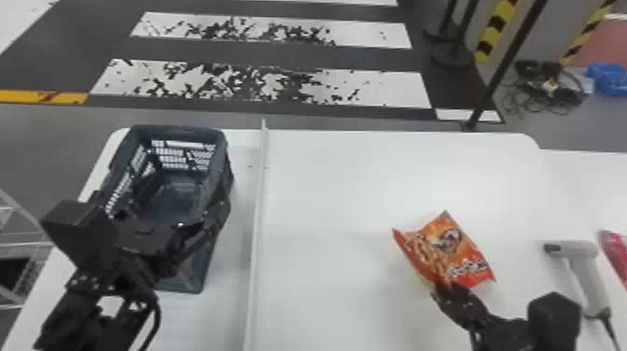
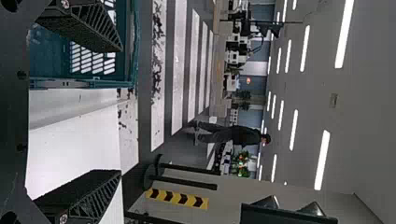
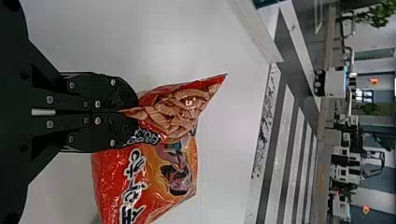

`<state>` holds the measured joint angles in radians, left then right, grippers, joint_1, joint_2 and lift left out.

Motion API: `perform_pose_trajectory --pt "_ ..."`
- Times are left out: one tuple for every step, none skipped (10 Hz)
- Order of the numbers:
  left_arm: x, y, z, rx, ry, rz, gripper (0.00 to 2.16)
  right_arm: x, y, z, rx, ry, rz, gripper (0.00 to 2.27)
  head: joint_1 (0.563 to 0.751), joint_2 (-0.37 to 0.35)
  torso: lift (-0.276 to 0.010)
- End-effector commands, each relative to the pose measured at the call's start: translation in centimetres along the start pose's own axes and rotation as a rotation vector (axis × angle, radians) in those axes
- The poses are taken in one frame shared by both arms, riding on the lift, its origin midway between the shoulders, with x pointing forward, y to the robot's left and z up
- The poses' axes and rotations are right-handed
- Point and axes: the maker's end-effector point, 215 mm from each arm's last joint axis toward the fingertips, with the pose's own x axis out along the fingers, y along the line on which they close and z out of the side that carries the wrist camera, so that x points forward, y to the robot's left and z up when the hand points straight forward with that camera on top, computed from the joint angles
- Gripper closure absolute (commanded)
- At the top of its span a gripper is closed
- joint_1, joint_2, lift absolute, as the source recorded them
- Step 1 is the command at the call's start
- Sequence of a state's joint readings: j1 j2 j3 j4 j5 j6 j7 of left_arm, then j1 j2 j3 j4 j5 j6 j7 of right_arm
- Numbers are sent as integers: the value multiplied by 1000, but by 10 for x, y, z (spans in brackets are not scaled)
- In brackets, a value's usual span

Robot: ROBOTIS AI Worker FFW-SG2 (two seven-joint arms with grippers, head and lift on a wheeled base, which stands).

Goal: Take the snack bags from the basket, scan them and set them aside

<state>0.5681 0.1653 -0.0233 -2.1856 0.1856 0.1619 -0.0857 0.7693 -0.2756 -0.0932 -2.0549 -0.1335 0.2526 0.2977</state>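
An orange and red snack bag [image 1: 448, 249] hangs or rests over the right part of the white table, its near edge in my right gripper [image 1: 443, 287]. In the right wrist view the right gripper [image 3: 133, 112] is shut on a pinched corner of the snack bag [image 3: 159, 163]. My left gripper [image 1: 172, 233] is over the near end of the dark basket [image 1: 177, 133]. In the left wrist view the left gripper [image 2: 119, 112] has its fingers wide apart with nothing between them, one in front of the basket [image 2: 84, 83].
A grey hand scanner [image 1: 581, 268] lies on the table to the right of the bag. Beyond it, at the right edge, is a pink-red packet [image 1: 615, 254]. A raised white strip [image 1: 256, 224] runs along the table between the basket and the bag.
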Motion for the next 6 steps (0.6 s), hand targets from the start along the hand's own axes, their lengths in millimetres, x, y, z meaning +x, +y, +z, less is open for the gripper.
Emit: perform_pose_trajectory --pt "0 -6 3 -4 -6 -7 70 -9 -27 40 247 -65 18 2250 695 -72 -75" --pt "-1 -10 6 -4 -8 -13 70 -16 -27 63 401 -99 75 2250 695 -101 -75" --pt "-2 -13 7 -2 -9 -18 70 -22 -18 78 544 -122 156 2250 695 -110 -75" --pt "-2 -16 7 3 -8 -22 70 -30 -9 88 678 -143 237 2250 695 -114 -75" --pt "-5 -17 8 6 -7 -25 70 -40 4 93 827 -149 338 2250 695 -109 -75" --pt "-5 -20 9 9 -9 -28 70 -52 11 101 993 -170 457 2250 695 -99 -75"
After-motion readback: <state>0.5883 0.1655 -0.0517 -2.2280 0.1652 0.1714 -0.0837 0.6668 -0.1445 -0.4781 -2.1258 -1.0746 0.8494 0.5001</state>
